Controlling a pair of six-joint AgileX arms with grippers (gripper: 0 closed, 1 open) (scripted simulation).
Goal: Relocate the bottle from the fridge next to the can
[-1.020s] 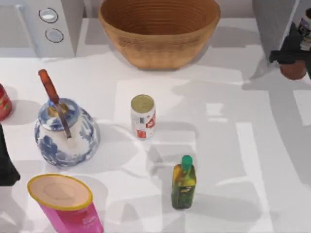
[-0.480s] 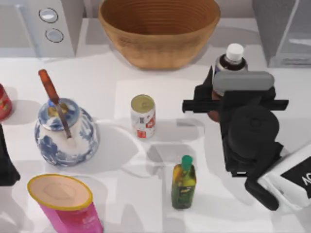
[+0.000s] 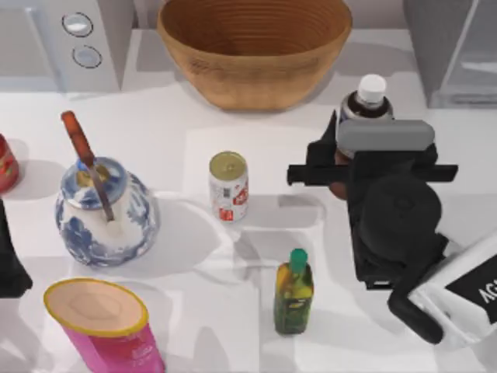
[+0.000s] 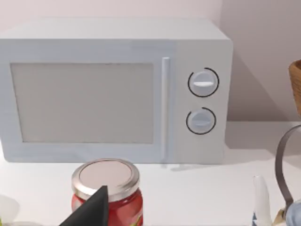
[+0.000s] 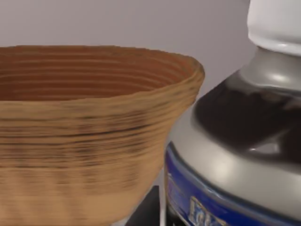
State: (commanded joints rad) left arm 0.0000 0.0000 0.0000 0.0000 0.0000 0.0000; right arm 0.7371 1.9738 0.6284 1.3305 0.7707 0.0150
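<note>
Clamping the tall white-capped, dark-shouldered bottle (image 3: pixel 368 99) between its 2 fingers, my right gripper (image 3: pixel 342 172) hangs right of the small white red-marked can (image 3: pixel 229 186).

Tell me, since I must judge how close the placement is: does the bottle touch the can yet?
Apart. In the top view, bare white table separates the can from the bottle, which the right tool carries.

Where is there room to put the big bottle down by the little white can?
Bare table lies right of the can, between it and the bottle at the right gripper. The can's left is crowded by the teapot.
</note>
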